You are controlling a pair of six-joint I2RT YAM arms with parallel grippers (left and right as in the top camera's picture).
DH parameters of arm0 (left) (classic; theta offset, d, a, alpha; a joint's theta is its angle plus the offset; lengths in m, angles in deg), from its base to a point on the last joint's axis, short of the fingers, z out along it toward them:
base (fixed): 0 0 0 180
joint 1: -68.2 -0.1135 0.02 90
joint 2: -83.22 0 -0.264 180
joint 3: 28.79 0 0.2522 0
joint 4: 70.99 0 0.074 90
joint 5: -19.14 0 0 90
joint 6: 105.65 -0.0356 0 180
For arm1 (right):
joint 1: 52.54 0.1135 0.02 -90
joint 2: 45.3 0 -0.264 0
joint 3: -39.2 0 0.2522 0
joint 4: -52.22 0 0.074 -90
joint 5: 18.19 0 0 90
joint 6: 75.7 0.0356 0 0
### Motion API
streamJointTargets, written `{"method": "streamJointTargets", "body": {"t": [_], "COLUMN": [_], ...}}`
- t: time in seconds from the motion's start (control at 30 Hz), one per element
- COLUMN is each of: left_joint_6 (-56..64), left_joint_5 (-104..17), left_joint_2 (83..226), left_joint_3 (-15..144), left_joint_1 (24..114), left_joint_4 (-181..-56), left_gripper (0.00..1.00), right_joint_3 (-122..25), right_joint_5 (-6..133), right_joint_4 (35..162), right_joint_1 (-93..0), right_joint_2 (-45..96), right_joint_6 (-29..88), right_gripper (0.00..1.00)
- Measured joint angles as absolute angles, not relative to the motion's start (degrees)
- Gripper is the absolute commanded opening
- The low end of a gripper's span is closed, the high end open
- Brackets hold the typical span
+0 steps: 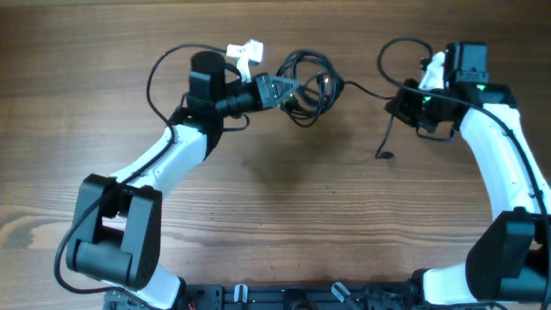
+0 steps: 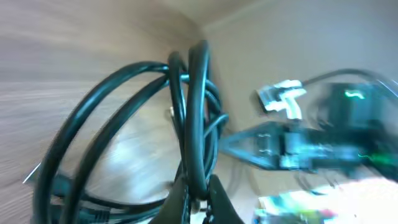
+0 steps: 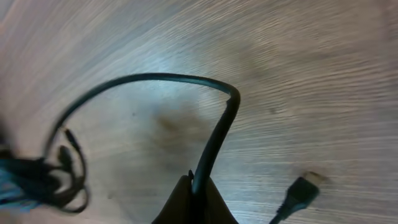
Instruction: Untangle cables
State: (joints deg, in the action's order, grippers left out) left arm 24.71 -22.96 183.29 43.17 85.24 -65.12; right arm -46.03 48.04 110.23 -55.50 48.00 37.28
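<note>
left end effector (image 2: 199,191): fully closed, clamped on several loops of the cable coil (image 1: 312,84)
right end effector (image 3: 193,194): fully closed, pinching one strand (image 3: 214,140)
cable coil: far centre of the desk (image 1: 284,207), between the two arms, right at the left tips
strand: runs right from the coil to the right end effector, then drops toward the near side
plug (image 1: 383,155): strand's free end, near the right end effector
</note>
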Motion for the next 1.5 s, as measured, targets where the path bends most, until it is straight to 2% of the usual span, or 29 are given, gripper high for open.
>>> {"method": "streamJointTargets", "body": {"t": [0.2, 0.37, 0.4, 0.47, 0.5, 0.57, 0.67, 0.83, 0.93, 1.0, 1.1, 1.23, 1.37, 1.5], "left_joint_6": [36.09, 42.96, 43.96, 44.92, 45.21, 45.60, 46.02, 46.41, 46.41, 46.41, 46.41, 46.48, 50.98, 59.04], "left_joint_5": [-5.24, 1.01, 1.49, 2.04, 2.39, 2.78, 2.76, -0.34, -3.79, -5.32, -6.85, -10.00, -21.74, -31.95], "left_joint_2": [183.62, 183.62, 183.62, 183.62, 183.62, 183.62, 183.62, 183.62, 183.64, 183.64, 183.64, 183.64, 183.64, 183.66], "left_joint_3": [42.91, 42.89, 42.89, 42.89, 42.89, 42.89, 42.89, 42.95, 42.93, 42.93, 42.93, 42.97, 43.32, 43.19], "left_joint_1": [83.41, 81.33, 80.30, 79.08, 78.68, 78.64, 78.68, 78.68, 78.68, 78.68, 78.68, 78.68, 78.68, 78.68], "left_joint_4": [-44.29, -39.19, -39.26, -39.30, -39.33, -39.48, -40.00, -48.96, -53.82, -54.32, -54.36, -57.25, -75.52, -86.49], "left_gripper": [0.04, 0.04, 0.04, 0.04, 0.04, 0.04, 0.04, 0.04, 0.04, 0.04, 0.04, 0.04, 0.04, 0.04], "right_joint_3": [-45.94, -45.94, -45.94, -45.94, -45.94, -45.92, -45.96, -49.59, -50.86, -50.88, -50.88, -50.90, -50.90, -50.90], "right_joint_5": [48.02, 48.54, 48.54, 48.50, 48.34, 46.64, 41.85, 39.91, 48.41, 57.09, 62.48, 54.29, 38.88, 37.63], "right_joint_4": [110.06, 110.08, 109.84, 108.90, 108.13, 106.23, 104.16, 105.40, 107.61, 108.20, 108.13, 106.98, 107.00, 106.89], "right_joint_1": [-53.03, -52.94, -52.94, -52.94, -52.94, -52.97, -52.94, -52.94, -52.94, -52.94, -52.99, -52.99, -49.95, -42.87], "right_joint_2": [48.00, 48.00, 48.00, 48.00, 48.00, 48.00, 48.00, 47.98, 47.34, 47.19, 47.19, 47.19, 47.19, 47.19], "right_joint_6": [36.89, 36.89, 36.69, 35.99, 35.10, 33.07, 30.53, 29.63, 34.03, 36.63, 37.20, 32.26, 25.44, 25.92], "right_gripper": [0.04, 0.04, 0.12, 0.38, 0.43, 0.50, 0.53, 0.59, 0.63, 0.66, 0.67, 0.64, 0.64, 0.62]}}
